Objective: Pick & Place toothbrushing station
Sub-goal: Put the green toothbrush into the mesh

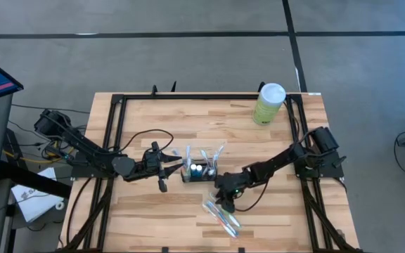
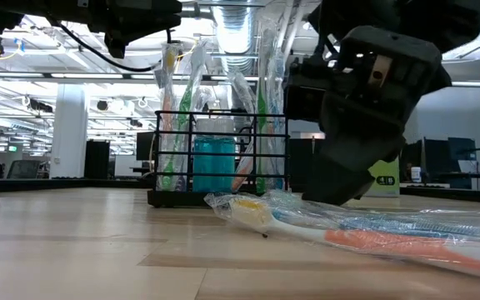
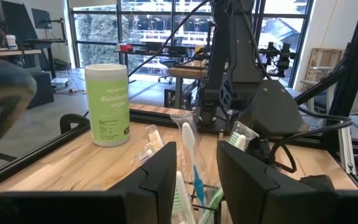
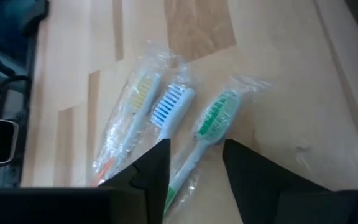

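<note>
Toothbrushes in clear wrappers stand upright in the toothbrushing station [image 1: 199, 171], a low black wire-mesh holder sitting near the middle of the wooden table [image 1: 153, 218], with what looks like a teal bottle [image 2: 213, 165] inside it in the low view, though the mesh makes that hard to confirm. The left gripper [image 1: 173, 166] reaches in from the left side and sits just beside the holder's left end, its two dark fingers [image 3: 156, 180] parted with a clear gap between them, closed on nothing; past them the left wrist view shows wrapped brush heads rising from the holder. The right gripper [image 1: 225, 199] hangs low over the table just in front of and to the right of the holder, above three loose wrapped toothbrushes [image 1: 221, 216] that lie side by side on the wood. In the right wrist view its fingers [image 4: 146, 177] are spread apart and empty, with a yellow-headed brush [image 4: 139, 102], a blue-headed brush [image 4: 170, 107] and a green-headed brush [image 4: 216, 115] lying beneath them. A tall pale-green wipes canister [image 1: 268, 104] with a white lid stands near the table's far right corner, well apart from the holder.
</note>
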Controlling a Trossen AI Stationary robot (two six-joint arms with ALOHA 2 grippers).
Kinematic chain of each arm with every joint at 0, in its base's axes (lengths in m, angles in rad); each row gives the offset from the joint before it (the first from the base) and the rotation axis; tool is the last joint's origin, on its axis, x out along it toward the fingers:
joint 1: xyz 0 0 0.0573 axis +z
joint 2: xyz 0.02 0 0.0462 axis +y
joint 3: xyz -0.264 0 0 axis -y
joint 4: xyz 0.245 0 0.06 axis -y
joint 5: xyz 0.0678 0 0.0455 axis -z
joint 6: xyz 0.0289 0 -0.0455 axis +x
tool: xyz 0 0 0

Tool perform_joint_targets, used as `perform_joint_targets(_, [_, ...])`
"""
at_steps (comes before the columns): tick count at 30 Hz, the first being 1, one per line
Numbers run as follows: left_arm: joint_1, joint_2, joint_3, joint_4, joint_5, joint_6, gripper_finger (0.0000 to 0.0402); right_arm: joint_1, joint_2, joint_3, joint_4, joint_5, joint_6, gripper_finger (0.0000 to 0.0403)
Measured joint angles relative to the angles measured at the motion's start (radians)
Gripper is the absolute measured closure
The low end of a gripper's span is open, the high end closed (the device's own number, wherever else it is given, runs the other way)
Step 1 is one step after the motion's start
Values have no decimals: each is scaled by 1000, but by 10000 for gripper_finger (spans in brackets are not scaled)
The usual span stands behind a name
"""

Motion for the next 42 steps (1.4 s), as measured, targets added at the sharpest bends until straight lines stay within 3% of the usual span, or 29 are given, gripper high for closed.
perform_joint_targets(4, [0, 0, 0, 0, 0, 0, 293, 2, -1, 24, -89, 43, -4, 302])
perform_joint_targets(8, [0, 0, 0, 0, 0, 0, 293, 10, -1, 21, -83, 47, -13, 376])
perform_joint_targets(10, [0, 0, 0, 0, 0, 0, 293, 17, 0, 20, -68, 49, -33, 393])
perform_joint_targets(18, [0, 0, 0, 0, 0, 0, 293, 27, -1, 20, -42, 44, -53, 401])
perform_joint_targets(28, [0, 0, 0, 0, 1, 0, 293, 28, -51, 117, -144, 51, -150, 403])
perform_joint_targets(42, [0, 0, 0, 9, 5, -18, 293, 43, -290, 114, -165, 286, -310, 403])
